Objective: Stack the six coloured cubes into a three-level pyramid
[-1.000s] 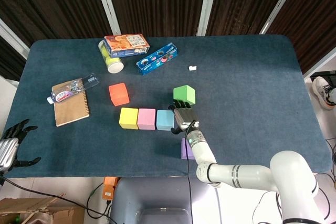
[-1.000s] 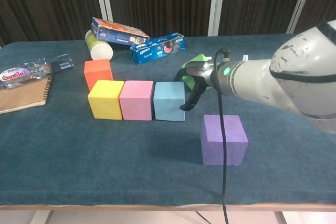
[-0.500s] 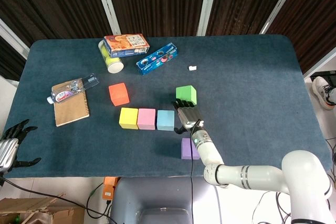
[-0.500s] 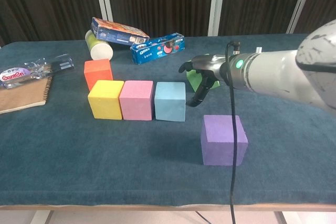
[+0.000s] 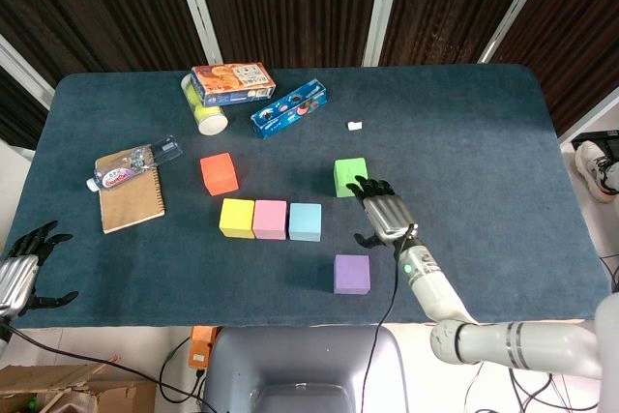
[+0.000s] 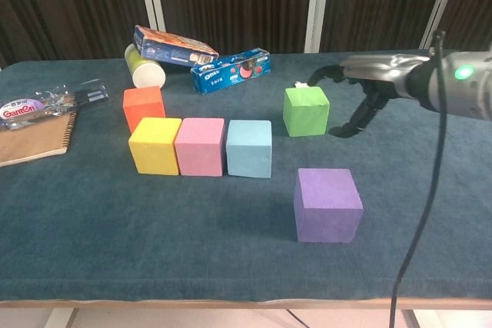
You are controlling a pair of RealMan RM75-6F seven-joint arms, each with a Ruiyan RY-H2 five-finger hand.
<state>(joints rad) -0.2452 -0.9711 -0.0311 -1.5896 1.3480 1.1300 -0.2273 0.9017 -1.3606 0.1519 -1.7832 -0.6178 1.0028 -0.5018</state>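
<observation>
My right hand (image 6: 361, 94) hovers empty, fingers spread, just right of the green cube (image 6: 305, 110), which rests on the blue table (image 5: 464, 142) behind and right of the base row. That row, yellow cube (image 6: 154, 144), pink cube (image 6: 200, 145) and light-blue cube (image 6: 249, 147) touching side by side, looks complete. The second level has not begun: the orange cube (image 6: 143, 105) sits behind the row, the purple cube (image 6: 327, 204) in front. My next move, as I judge it, is to grasp one loose cube and set it over a seam. My left hand (image 5: 21, 273), open, idles over the table's front left corner, partly cut off in the head view and absent from the chest view.
</observation>
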